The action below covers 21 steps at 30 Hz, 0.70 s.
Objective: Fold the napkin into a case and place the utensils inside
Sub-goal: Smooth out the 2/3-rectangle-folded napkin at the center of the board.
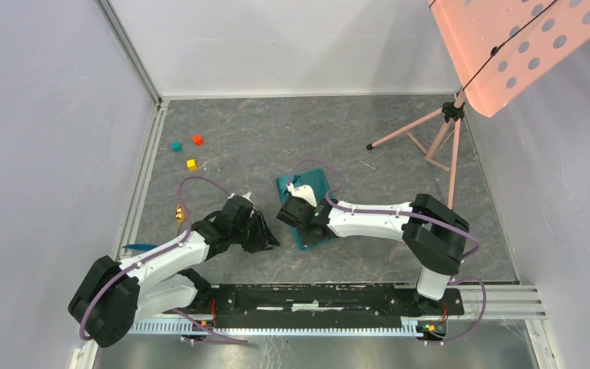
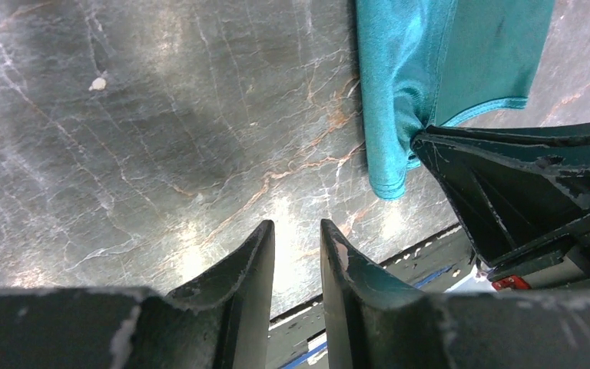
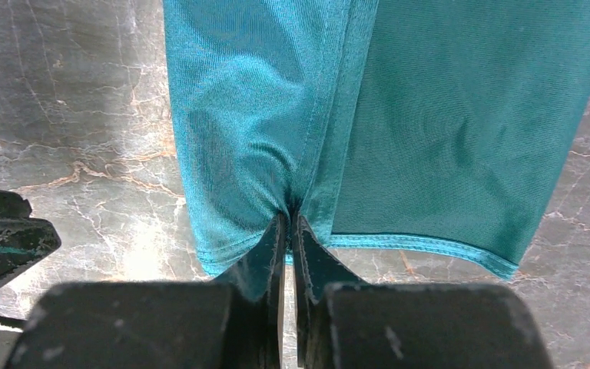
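The teal napkin (image 1: 316,183) lies folded lengthwise mid-table, mostly under my right arm. My right gripper (image 3: 288,219) is shut on the napkin's (image 3: 430,115) near hem, and the cloth puckers at its tips. My left gripper (image 2: 297,227) stands just left of the napkin (image 2: 430,61), its jaws a narrow gap apart with only bare table between them. From above, the left gripper (image 1: 265,234) sits close beside the right gripper (image 1: 299,213). The gold spoon (image 1: 179,215) and the blue utensil (image 1: 140,247) lie left of the left arm, partly hidden by it.
Red (image 1: 197,140), teal (image 1: 176,146) and yellow (image 1: 191,164) cubes sit at the back left. A pink tripod stand (image 1: 438,138) occupies the back right. The arms' base rail (image 1: 315,296) runs along the near edge, and walls enclose the table.
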{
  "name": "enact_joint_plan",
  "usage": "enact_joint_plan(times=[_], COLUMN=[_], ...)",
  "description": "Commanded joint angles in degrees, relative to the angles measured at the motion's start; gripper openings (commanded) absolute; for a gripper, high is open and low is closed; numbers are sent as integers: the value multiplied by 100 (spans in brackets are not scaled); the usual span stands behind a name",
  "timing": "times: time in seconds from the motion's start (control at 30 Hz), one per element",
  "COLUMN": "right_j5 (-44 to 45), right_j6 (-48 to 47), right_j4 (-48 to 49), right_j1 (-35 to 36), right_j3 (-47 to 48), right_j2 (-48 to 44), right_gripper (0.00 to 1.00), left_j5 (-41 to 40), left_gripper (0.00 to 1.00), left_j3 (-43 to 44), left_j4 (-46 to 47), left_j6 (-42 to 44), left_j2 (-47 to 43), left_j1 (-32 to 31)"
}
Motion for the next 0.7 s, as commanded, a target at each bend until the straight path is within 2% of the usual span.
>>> enact_joint_plan(times=[0.0, 0.17, 0.37, 0.67], right_j5=[314, 300, 143, 68], right_j6=[-69, -101, -101, -146], right_j4=[-115, 6, 328, 615], right_j1=[-13, -75, -214, -316], right_j3=[93, -136, -607, -923], right_j2=[-387, -496, -528, -673], right_gripper=[6, 0, 0, 0], left_j5=[26, 140, 533, 1242], left_gripper=[36, 38, 38, 35], left_j3=[363, 560, 917, 1342], left_j4=[66, 207, 516, 1526], left_j6=[240, 199, 82, -277], left_j2=[111, 370, 866, 1795], left_j1=[-17, -6, 173, 436])
